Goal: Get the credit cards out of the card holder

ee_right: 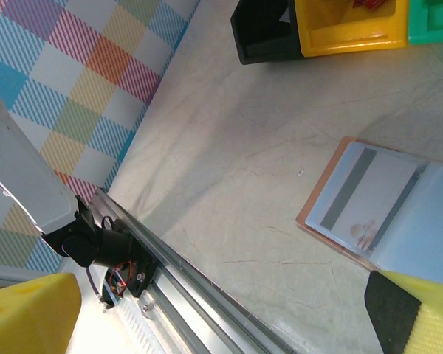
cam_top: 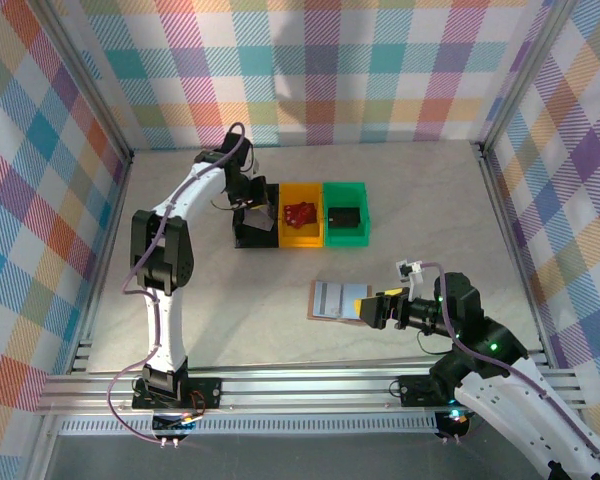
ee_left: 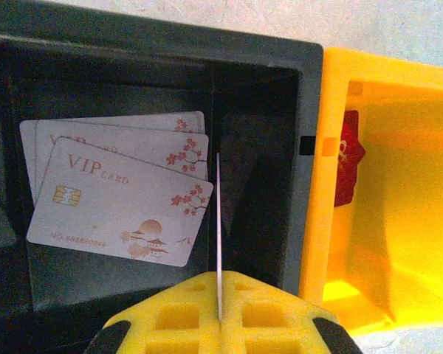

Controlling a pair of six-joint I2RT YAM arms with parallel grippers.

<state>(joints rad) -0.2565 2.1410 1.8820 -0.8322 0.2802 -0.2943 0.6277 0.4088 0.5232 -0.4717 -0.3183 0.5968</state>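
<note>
We hold one credit card over the black bin while the card holder lies spread on the counter.

Our left pincer (ee_left: 220, 316) is clenched on a credit card (ee_left: 218, 221), gripped edge-on and upright above the black bin (ee_left: 266, 66) at the far side of the counter (cam_top: 420, 180). Three cards (ee_left: 122, 199) lie fanned flat on that bin's floor. Just right of it stand the yellow bin (ee_left: 399, 243), with a red thing (ee_left: 347, 158) inside, and then the green bin (cam_top: 346, 240). Our right pincer (cam_top: 372, 308) is released, fingers spread wide, well above the right edge of the card holder (cam_top: 325, 300), not touching it. The holder lies open, well apart from the bins, and a pale card (ee_right: 358, 199) with a dark stripe sits on its left panel.
</note>
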